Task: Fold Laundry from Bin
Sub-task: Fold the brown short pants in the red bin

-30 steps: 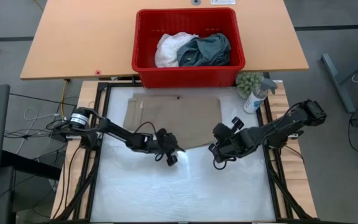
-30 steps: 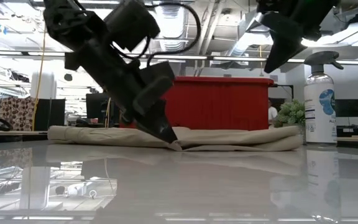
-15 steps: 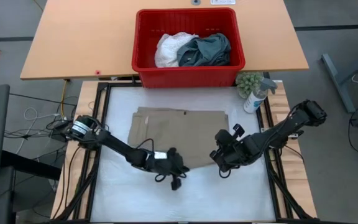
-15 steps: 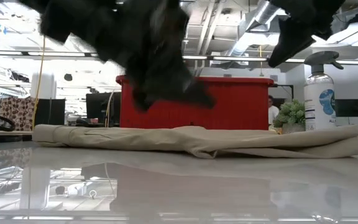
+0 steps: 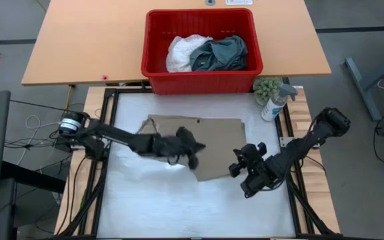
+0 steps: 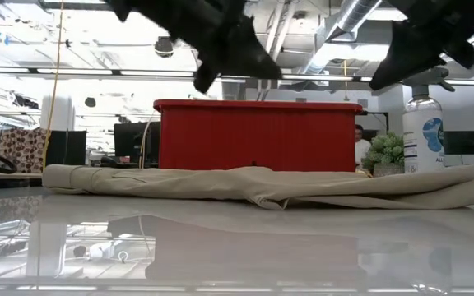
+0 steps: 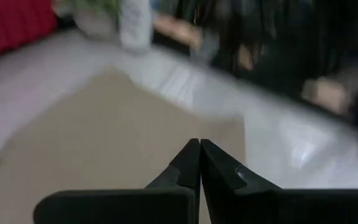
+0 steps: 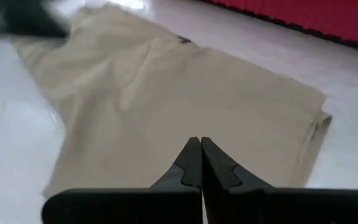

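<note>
1 beige garment flat on table; 2 garments in 1 bin; 2 grippers, left gripper and right gripper, both closed, empty.

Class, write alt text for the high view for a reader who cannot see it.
A beige garment lies flat on the white table; the left pincer hovers shut over it, the right pincer shut beside its edge. Behind, a red bin holds white and teal laundry.

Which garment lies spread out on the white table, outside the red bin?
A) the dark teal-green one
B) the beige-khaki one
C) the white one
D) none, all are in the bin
B: the beige-khaki garment lies flat on the table in front of the bin, while the white garment and the teal-green garment are inside the bin.
</note>
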